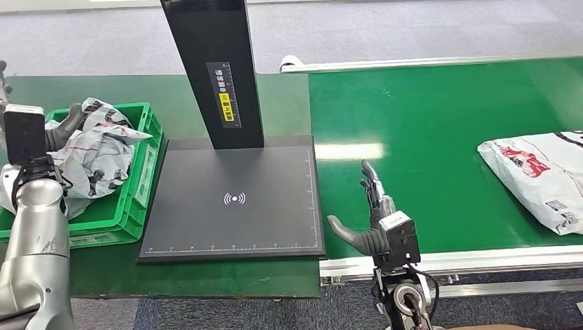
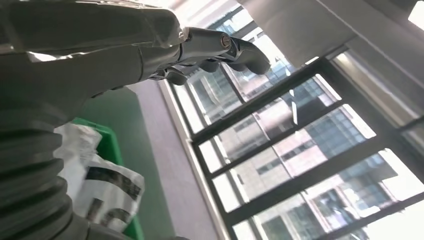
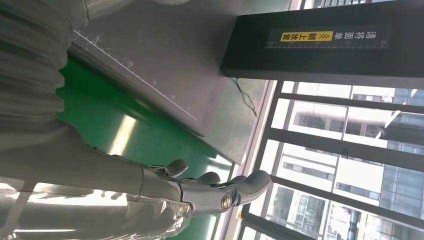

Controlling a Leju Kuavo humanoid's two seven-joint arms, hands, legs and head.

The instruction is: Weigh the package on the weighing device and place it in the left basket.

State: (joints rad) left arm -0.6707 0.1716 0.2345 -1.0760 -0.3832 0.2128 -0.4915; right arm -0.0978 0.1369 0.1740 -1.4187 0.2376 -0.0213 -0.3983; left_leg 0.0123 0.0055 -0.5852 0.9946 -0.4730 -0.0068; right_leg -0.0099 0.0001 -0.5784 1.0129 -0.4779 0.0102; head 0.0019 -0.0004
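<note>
**Package waits on conveyor as scale stands bare**

On the green conveyor belt (image 1: 426,137), at the right of the head view, a white plastic mailer package (image 1: 540,179) with red and black print lies flat near the belt's near rail, partly cut off by the picture's edge and well apart from both hands. To the belt's left, a black weighing device (image 1: 234,199) sits on the green desk (image 1: 206,278), its flat platform marked with a white wireless symbol and ruler ticks along two edges; a tall black column (image 1: 216,69) rises from the platform's far side, bearing a label with a yellow strip. Left of the scale stands a green plastic basket (image 1: 141,182), which already holds crumpled white mailer bags (image 1: 96,155) printed in black and red.

The robot's right hand (image 1: 371,213) hovers over the belt's left end, just beside the scale's near right corner, fingers straight and spread, thumb out toward the platform, gripping nothing. In the right wrist view the fingers (image 3: 215,187) extend freely above the green belt, with the scale's ruled edge and the column beyond. The left hand (image 1: 65,127) is raised over the basket's left side, above the bags; in the left wrist view its fingers (image 2: 225,50) curl loosely in the air and hold nothing, with window frames behind.
</note>
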